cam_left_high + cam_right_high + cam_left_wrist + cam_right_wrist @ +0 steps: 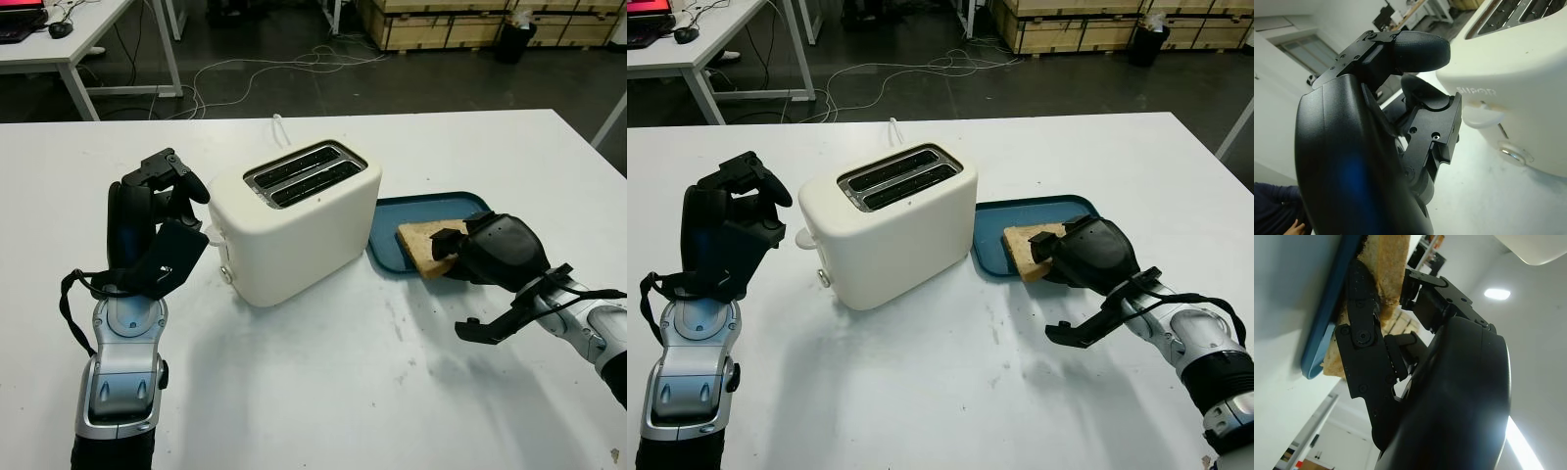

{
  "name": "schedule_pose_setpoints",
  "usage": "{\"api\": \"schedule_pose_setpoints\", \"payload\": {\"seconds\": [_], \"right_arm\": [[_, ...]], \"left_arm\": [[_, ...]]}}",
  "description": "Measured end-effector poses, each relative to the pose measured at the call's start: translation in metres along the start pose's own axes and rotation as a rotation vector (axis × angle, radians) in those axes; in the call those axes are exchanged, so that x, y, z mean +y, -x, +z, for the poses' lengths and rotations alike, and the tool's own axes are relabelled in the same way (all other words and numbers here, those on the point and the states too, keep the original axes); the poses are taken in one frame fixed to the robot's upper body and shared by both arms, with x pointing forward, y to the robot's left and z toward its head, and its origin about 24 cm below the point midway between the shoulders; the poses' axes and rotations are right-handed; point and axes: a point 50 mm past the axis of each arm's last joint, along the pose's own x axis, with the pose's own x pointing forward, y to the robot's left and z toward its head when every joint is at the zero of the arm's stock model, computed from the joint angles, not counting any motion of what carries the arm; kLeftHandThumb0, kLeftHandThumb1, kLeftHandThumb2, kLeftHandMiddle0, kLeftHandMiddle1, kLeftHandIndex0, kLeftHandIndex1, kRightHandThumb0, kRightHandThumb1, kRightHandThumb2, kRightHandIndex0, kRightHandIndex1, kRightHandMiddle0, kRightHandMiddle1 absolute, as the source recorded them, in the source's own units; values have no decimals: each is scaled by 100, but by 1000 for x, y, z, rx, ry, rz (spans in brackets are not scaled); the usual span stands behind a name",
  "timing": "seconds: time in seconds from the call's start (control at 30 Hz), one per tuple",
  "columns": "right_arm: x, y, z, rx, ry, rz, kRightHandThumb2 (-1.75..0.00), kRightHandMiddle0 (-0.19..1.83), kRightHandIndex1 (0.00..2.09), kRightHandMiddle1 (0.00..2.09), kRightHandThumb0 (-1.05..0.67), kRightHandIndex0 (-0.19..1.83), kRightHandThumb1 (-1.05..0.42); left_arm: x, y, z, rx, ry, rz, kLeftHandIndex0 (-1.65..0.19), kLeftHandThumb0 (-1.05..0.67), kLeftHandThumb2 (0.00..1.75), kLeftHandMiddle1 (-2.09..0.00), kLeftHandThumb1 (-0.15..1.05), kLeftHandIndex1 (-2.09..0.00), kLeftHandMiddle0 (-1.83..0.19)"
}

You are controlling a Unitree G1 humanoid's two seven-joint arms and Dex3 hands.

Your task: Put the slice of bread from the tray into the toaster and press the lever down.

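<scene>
Right hand (pixel 495 247) at the near edge of the tray (pixel 392 220), fingers (pixel 1364 328) closed around the bread (pixel 421 245); slice still lies on the tray, its near edge overhanging the rim. Toaster (pixel 299 220) stands just left of the tray, both slots empty, lever (pixel 1481 117) up on its left end. Left hand (pixel 157 220) raised beside that end, near the lever, fingers curled, holding nothing
</scene>
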Motion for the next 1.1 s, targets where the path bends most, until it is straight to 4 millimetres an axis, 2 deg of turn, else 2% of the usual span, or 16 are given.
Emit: {"api": "schedule_pose_setpoints", "payload": {"seconds": [0.17,0.33,0.47,0.53,0.77,0.93,1.0,1.1], "right_arm": [[-1,0,1,-9,14,0,-42,66,175,155,-59,79,-92],[-6,-2,0,-6,10,-26,-45,54,175,172,-53,77,-92],[-11,-1,-7,38,-37,-62,-48,56,175,168,-49,76,-92],[-11,0,-10,48,-95,-79,-41,56,175,172,-43,78,-92],[-19,-1,-20,62,-328,-165,-41,51,175,175,-37,77,-92],[-47,-10,-32,29,-397,-273,-35,55,175,171,-33,80,-92],[-65,-15,-40,23,-427,-328,-28,58,175,173,-31,82,-92],[-100,-26,-55,-6,-469,-383,-26,60,175,172,-31,84,-92]], "left_arm": [[1,0,1,-9,5,2,-82,17,115,-175,81,-175,-123],[1,0,0,-7,6,2,-82,17,115,-175,80,-175,-122],[1,0,0,-8,5,5,-82,18,115,-175,80,-175,-122],[1,0,0,-7,6,6,-81,17,115,-175,80,-175,-122],[1,1,0,-7,7,9,-81,18,114,-175,80,-175,-122],[1,1,0,-7,4,9,-80,18,114,-175,80,-175,-122],[1,1,0,-7,2,10,-80,18,113,-175,80,-175,-121],[0,1,0,-9,-5,10,-79,17,112,-175,81,-175,-120]]}}
